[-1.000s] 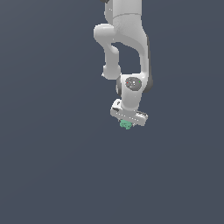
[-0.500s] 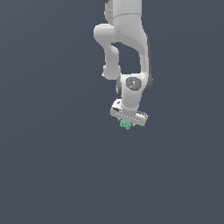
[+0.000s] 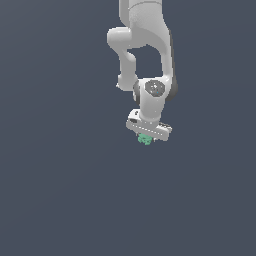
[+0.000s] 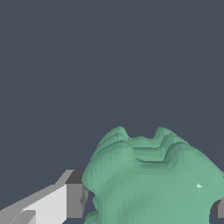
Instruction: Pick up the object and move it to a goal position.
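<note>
My gripper (image 3: 146, 139) points downward below my white arm (image 3: 145, 45); its fingers are closed on the object (image 3: 145, 140), a small lumpy teal-green thing sticking out just beneath the gripper body; in the wrist view the object (image 4: 153, 179) bulks large, touching one grey-tipped finger (image 4: 72, 197); plain dark grey lies all around.

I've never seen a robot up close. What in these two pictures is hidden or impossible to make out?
- Exterior view: the gripper fingers are too small to see; the white hand covers the top of the green object.
- Wrist view: the object sits low in the frame and is cut off by the edge; only one finger shows clearly.
- Neither view shows a goal marker.
- The arm's elbow is cut off in the exterior view.
</note>
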`<action>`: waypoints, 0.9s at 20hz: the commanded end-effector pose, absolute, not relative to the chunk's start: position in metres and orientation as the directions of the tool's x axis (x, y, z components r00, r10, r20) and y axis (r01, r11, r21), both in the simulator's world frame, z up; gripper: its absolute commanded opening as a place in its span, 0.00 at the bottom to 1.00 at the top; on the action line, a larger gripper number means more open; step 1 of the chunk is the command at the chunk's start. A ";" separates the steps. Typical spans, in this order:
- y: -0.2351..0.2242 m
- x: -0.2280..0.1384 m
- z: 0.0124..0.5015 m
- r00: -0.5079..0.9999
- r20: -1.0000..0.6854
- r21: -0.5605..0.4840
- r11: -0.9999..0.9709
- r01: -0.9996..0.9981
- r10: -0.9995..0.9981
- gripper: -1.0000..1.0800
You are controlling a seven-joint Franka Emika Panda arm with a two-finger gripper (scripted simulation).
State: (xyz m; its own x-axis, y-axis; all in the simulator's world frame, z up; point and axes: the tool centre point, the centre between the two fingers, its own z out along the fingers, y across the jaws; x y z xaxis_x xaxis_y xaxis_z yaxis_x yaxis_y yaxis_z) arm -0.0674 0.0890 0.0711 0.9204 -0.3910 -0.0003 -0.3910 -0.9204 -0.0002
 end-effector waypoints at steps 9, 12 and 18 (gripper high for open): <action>0.094 -0.057 0.151 0.920 0.000 0.000 -0.920 -0.392 -0.392 0.00; 0.096 -0.055 0.168 0.920 0.000 0.000 -0.920 -0.392 -0.392 0.00; 0.097 -0.051 0.184 0.920 0.000 0.000 -0.920 -0.392 -0.392 0.00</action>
State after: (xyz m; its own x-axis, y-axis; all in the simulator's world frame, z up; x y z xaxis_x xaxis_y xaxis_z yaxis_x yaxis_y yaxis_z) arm -0.0516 0.0967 0.1812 0.9201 -0.3918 0.0012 -0.3918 -0.9201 -0.0006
